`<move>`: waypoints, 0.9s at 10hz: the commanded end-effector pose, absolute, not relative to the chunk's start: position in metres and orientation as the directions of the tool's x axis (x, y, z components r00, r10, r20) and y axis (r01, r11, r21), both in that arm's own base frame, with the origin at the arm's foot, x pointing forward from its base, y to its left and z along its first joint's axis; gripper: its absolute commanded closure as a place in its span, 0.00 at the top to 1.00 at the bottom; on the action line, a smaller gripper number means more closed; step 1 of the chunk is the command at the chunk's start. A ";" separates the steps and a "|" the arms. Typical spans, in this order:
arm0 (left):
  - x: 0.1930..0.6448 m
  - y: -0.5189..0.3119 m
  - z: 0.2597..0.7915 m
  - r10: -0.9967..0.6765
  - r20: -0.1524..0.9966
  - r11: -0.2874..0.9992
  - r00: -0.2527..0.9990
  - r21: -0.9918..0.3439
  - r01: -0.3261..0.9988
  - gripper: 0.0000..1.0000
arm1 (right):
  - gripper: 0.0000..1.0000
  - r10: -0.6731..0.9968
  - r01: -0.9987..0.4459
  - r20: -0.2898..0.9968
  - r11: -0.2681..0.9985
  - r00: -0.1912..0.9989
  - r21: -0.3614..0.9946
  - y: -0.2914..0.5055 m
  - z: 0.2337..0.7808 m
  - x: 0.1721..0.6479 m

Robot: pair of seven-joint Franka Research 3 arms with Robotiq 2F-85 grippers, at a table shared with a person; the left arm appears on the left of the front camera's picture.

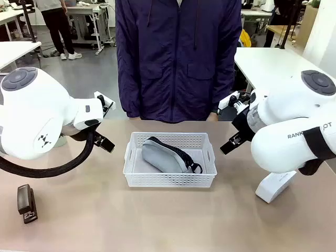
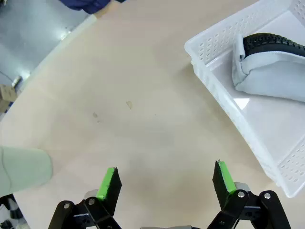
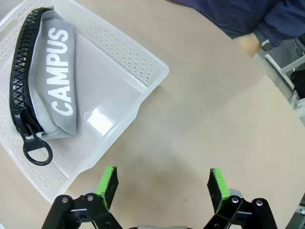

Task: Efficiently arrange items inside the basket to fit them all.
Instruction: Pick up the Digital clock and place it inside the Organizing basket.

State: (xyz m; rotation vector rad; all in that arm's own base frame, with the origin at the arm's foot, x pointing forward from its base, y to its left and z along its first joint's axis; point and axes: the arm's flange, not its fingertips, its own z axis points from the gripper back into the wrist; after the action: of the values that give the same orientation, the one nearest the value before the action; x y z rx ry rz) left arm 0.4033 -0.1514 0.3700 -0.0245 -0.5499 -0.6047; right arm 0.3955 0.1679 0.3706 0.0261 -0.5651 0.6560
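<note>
The table (image 1: 168, 226) lies under both grippers. The basket (image 1: 170, 180) sits between left gripper (image 2: 165, 179) and right gripper (image 3: 162, 183), touching neither; both have jaws spread wide, holding nothing. The grey pouch (image 1: 165, 156) lies inside the basket. The pale green cup (image 2: 24, 169) stands near the left gripper; the stapler (image 1: 26, 202) lies well apart from it.

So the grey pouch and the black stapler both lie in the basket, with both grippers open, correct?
Not quite. The stapler lies on the table outside the basket, off to the robot's left, as the front view shows. The grey pouch does lie in the basket, and the left gripper and right gripper are both open.
</note>
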 end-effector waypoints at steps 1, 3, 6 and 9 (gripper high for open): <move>0.403 -0.151 0.370 -0.533 0.498 0.827 0.684 0.135 0.546 1.00 | 1.00 0.570 -0.584 0.505 0.798 0.648 -0.151 0.168 0.371 0.395; 0.403 -0.151 0.370 -0.533 0.498 0.827 0.684 0.135 0.546 1.00 | 1.00 0.570 -0.584 0.505 0.798 0.648 -0.151 0.168 0.371 0.395; 0.403 -0.151 0.370 -0.533 0.498 0.827 0.684 0.135 0.546 1.00 | 1.00 0.570 -0.584 0.505 0.798 0.648 -0.151 0.168 0.371 0.395; 0.403 -0.151 0.370 -0.533 0.498 0.827 0.684 0.135 0.546 1.00 | 1.00 0.570 -0.584 0.505 0.798 0.648 -0.151 0.168 0.371 0.395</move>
State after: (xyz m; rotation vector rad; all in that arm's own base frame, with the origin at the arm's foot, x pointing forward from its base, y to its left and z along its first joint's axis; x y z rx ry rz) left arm 0.4033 -0.1513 0.3700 -0.0247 -0.5499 -0.6041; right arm 0.3955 0.1680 0.3705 0.0254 -0.5648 0.6570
